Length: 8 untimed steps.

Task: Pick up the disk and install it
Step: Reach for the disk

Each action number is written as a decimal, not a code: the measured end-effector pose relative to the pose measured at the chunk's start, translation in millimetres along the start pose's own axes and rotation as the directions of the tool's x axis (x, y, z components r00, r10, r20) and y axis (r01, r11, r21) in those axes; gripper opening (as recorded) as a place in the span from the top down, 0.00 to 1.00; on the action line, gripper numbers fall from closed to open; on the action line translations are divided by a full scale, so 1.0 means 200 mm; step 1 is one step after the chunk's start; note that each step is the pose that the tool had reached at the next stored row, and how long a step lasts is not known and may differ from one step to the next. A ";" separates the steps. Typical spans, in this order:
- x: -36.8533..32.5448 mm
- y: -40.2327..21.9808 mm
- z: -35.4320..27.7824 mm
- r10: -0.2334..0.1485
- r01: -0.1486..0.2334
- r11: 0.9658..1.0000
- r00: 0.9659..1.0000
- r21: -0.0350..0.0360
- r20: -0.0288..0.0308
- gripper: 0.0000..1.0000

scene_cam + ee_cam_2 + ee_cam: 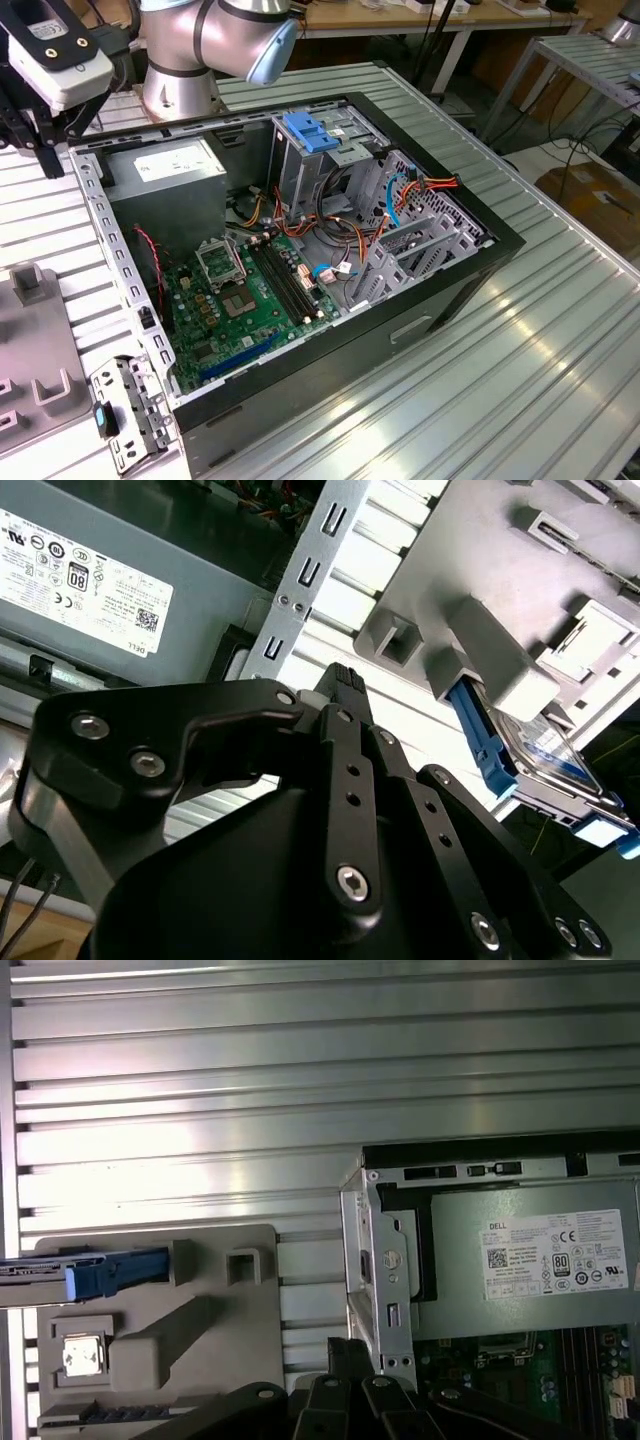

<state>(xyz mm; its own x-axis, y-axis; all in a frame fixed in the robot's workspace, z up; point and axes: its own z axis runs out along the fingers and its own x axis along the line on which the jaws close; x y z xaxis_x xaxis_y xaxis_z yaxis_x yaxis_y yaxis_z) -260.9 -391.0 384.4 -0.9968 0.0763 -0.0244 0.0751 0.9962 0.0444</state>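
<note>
The disk [548, 748], a flat dark-metal hard drive with a white-and-blue label and blue plastic rails [110, 1275] along its sides, stands on edge in a slot of the pale grey moulded holder [150, 1350]; held upright like that, its broad faces are free, which I judge is meant to offer them to a pinch from above. The holder lies on the ribbed aluminium desk [300, 1080], near the open black computer case [470, 260] and at the exterior view's left. The black gripper [343, 675] hovers about where the case's rim meets the strip of desk between holder and case, near the disk but apart from it; its jaws are closed together and grip nothing, so the pick-up is not yet made. Inside the case, the grey power-supply box with a white sticker [540, 1260] fills the corner nearest the holder; the green motherboard [245, 295] lies flat on the case floor; the grey metal cage with a blue plastic top [310, 150] rises at the far side. The case lies on its side with its panel off, presumably so its bays can be reached from above.
</note>
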 end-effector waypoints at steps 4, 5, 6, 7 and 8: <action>0.021 0.009 0.000 0.000 0.000 1.000 1.000 0.000 0.000 0.89; 0.025 0.010 0.000 0.000 0.000 1.000 1.000 0.000 0.000 0.89; 0.030 0.012 0.000 0.000 0.000 1.000 1.000 0.000 0.000 0.89; 0.034 0.014 0.000 0.000 0.000 1.000 1.000 0.000 0.000 0.89; 0.039 0.015 0.000 0.000 0.000 1.000 1.000 0.000 0.000 0.89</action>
<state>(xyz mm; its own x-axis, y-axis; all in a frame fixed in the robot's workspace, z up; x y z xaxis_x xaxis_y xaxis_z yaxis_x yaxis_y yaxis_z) -268.4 -387.4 384.4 -0.9968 0.0762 -0.0243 0.0750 0.9962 0.0443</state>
